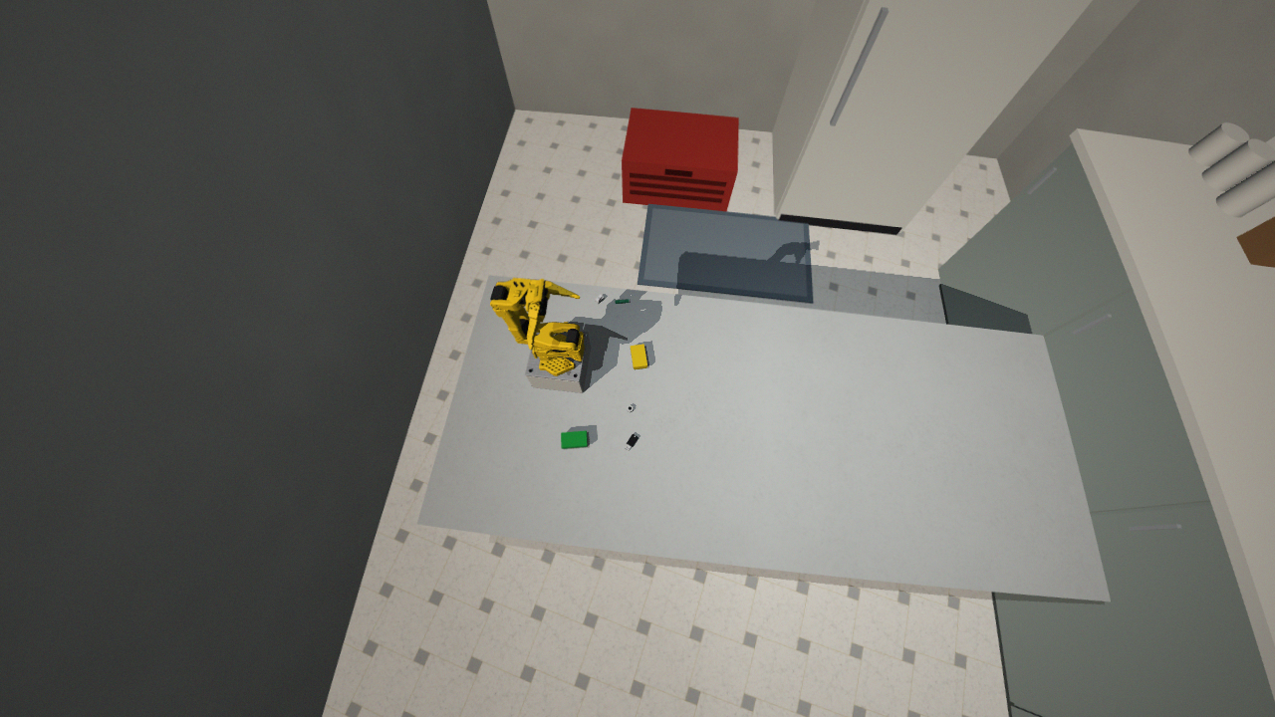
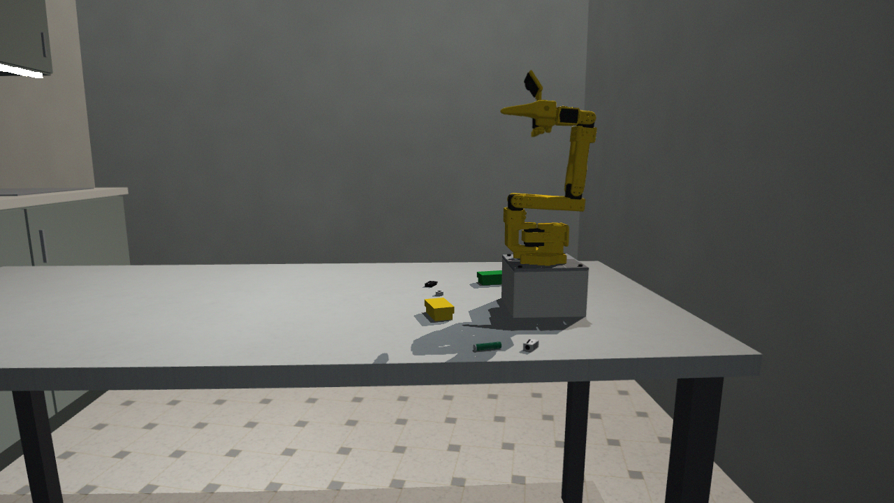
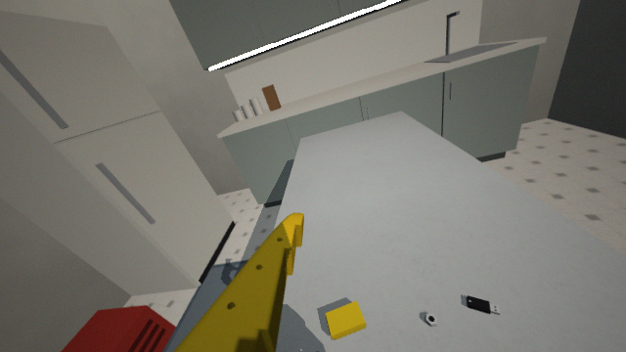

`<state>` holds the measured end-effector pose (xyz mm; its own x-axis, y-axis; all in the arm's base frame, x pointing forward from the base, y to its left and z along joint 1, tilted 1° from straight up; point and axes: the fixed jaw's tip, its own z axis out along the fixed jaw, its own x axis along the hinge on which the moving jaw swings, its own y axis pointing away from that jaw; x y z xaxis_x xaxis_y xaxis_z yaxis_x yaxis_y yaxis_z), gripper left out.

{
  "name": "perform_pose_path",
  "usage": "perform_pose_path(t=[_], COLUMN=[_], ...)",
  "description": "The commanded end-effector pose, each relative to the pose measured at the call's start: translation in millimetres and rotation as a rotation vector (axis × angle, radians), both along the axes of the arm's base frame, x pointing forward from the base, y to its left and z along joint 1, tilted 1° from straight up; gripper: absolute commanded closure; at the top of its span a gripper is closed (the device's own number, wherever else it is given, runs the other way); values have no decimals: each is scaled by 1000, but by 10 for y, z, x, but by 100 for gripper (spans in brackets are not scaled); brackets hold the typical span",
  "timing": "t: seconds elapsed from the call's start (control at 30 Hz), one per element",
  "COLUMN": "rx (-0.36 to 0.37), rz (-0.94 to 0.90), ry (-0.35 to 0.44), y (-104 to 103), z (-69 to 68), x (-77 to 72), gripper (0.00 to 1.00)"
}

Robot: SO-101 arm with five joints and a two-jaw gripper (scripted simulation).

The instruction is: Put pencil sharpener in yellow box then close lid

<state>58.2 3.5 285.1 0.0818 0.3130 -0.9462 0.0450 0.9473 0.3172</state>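
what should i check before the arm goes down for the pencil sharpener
1. Pincer open with nothing in it: not ok, it is shut.
2. Pencil sharpener in plain sight, near the table edge in front of the grey pedestal: ok.
3. Space around it: the green marker lies beside it, apart from it: ok.
4. Pincer over the sharpener: not ok, the pincer is high above the table.
5. Yellow box open to take it: not ok, it looks closed.
6. Sharpener in the wrist view: not ok, out of frame.
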Motion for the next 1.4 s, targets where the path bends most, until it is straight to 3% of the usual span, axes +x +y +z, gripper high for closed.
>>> perform_pose_path(t=[0.0, 0.3, 0.5, 0.7, 0.77, 0.93, 1.13, 1.27, 1.33, 1.37], rx=[-21, -97, -212, -373, -373, -537, -756, -907, -907, -944], rz=[4, 16, 46, 106, 106, 189, 334, 458, 458, 492], ry=[26, 100, 208, 350, 350, 485, 647, 747, 747, 770], y=[-2, 0, 10, 38, 38, 81, 154, 211, 211, 226], z=[-4, -29, -96, -248, -248, -464, -839, -1146, -1146, -1228], x=[59, 223, 463, 775, 775, 1054, 1350, 1493, 1493, 1520], gripper=[1, 4, 9, 15, 15, 21, 29, 35, 35, 37])
